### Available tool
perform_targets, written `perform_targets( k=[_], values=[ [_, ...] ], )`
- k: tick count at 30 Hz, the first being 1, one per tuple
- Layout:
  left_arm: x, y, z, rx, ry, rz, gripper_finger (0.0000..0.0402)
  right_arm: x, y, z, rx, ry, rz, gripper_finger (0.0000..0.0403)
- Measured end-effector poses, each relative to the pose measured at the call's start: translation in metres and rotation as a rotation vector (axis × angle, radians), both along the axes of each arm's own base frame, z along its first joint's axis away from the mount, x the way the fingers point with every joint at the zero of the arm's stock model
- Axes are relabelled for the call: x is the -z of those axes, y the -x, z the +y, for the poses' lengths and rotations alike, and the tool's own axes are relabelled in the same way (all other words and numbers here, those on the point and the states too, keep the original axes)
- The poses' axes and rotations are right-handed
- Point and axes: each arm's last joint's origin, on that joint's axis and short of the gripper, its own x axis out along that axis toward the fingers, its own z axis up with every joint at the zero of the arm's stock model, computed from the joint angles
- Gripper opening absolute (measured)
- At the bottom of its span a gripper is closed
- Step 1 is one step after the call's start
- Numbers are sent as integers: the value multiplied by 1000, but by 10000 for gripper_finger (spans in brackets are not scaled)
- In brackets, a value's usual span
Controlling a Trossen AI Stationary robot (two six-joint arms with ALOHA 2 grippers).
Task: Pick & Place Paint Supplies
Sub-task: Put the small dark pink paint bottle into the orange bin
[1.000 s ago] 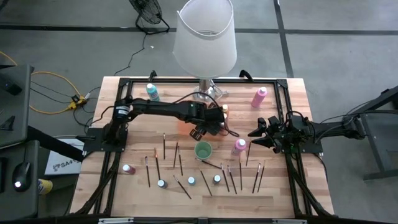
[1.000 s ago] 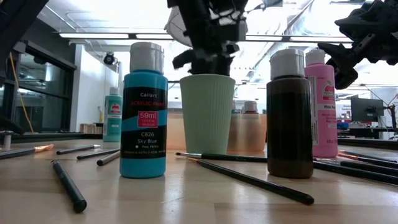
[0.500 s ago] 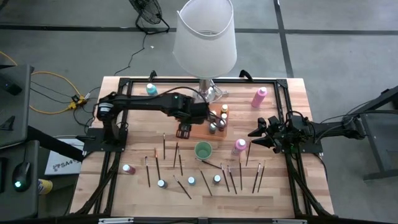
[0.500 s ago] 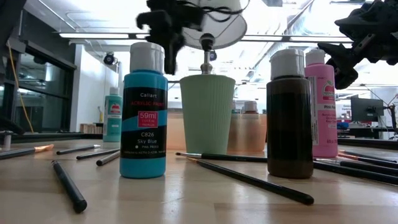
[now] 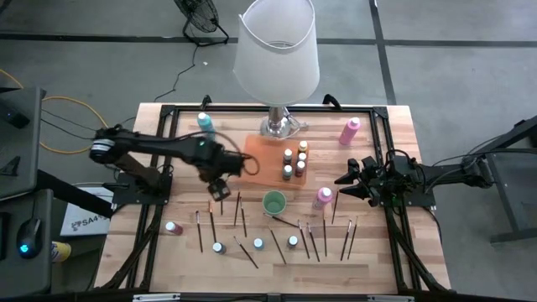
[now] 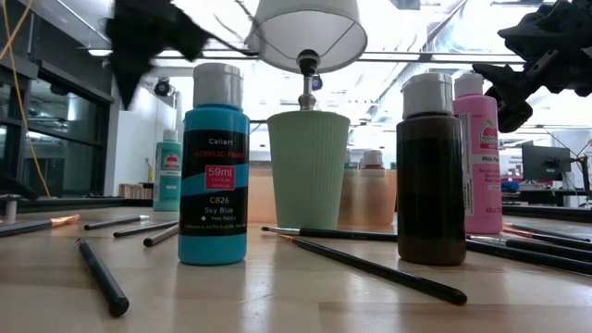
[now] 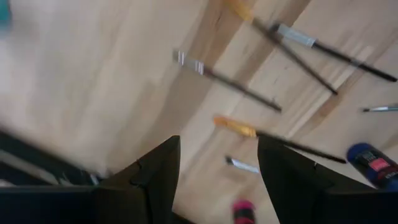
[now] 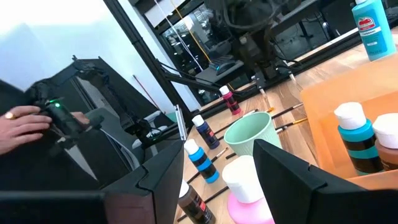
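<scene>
**Paint Supplies on Worktop: Handling Entry**

Item 1, left tool [image 5: 220,186]: it is being held above the worktop [image 5: 168,260] with its fingers parted and nothing between them. Thin dark-handled brushes [image 5: 221,197] are lying directly beneath it and just ahead of it, flat on the wood.

Item 2, right tool [image 5: 346,180]: it is being kept waiting at the right edge of the worktop, fingers parted and empty. A pink bottle [image 5: 322,198] is standing just beside it, with a green cup [image 5: 273,202] a little farther off.

Item 3, orange tray [image 5: 267,159]: small capped bottles [image 5: 293,162] are sitting in it, near the lamp [image 5: 277,50]. It is lying between the two tools, nearer the left one.

Item 4, loose small bottles [image 5: 258,243]: they are standing upright along the near edge, well away from both tools.

Handling: the brushes are judged light, stiff and prone to rolling, and are best pinched across the handle at mid-length, clear of the bristles. The bottles are judged rigid, smooth-sided and easily toppled, and are best gripped around the body just below the cap.
</scene>
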Motion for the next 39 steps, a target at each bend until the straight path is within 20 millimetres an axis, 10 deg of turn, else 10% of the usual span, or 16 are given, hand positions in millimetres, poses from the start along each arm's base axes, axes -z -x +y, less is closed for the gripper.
perform_targets(
  k=[8, 26, 39],
  values=[
    [2, 50, -43, -284, 40, 81, 205, 0, 0, 0, 1, 0, 0, 188],
    [-9, 112, -98, -353, -3, 101, 205, 0, 0, 0, 1, 0, 0, 188],
    [36, 131, -117, -233, 129, 46, 205, 0, 0, 0, -1, 0, 0, 188]
  ],
)
